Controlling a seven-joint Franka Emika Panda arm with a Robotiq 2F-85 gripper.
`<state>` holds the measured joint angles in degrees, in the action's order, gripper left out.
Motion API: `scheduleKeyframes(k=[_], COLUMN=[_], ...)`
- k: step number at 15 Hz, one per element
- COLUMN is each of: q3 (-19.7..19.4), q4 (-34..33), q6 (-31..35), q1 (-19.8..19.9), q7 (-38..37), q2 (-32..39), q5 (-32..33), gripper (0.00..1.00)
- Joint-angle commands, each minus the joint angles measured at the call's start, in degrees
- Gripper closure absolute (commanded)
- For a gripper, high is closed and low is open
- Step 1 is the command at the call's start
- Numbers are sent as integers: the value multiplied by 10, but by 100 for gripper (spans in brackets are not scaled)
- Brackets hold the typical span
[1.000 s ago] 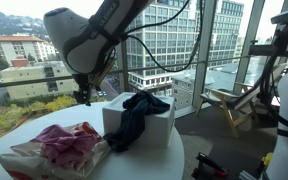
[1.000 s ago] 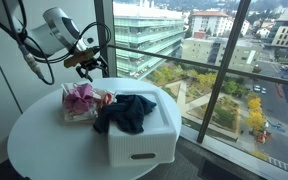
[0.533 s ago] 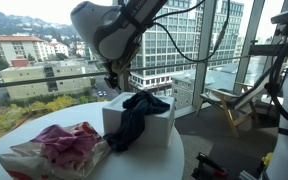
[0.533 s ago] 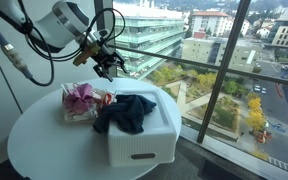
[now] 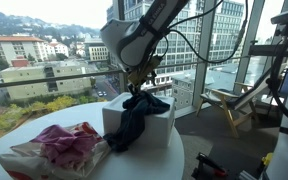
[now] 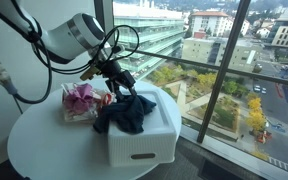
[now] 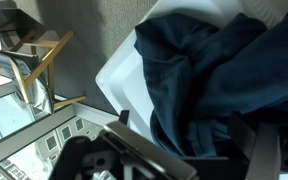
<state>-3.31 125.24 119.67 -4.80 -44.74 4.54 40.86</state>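
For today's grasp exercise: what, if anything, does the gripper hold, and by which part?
Nothing; the gripper stands open over the dark blue garment.

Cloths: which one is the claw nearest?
The dark blue cloth draped over the white bin, right under the gripper; the pink cloth lies farther off.

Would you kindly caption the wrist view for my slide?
Open jaws over a blue cloth draped across a white bin.

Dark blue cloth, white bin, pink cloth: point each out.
Dark blue cloth (image 5: pixel 132 125), in an exterior view, fold draped over the bin's wall.
White bin (image 6: pixel 136 146), in an exterior view, bare side wall.
Pink cloth (image 5: pixel 69 140), in an exterior view, bunched middle.
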Motion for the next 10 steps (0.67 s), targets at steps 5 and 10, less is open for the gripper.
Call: scheduleKeyframes(k=[5,10], q3=[-14,-31], q4=[88,114], q6=[210,322], q1=[58,69], q7=[-130,-169], q2=[-11,8], q5=[-30,20], gripper=[0,0])
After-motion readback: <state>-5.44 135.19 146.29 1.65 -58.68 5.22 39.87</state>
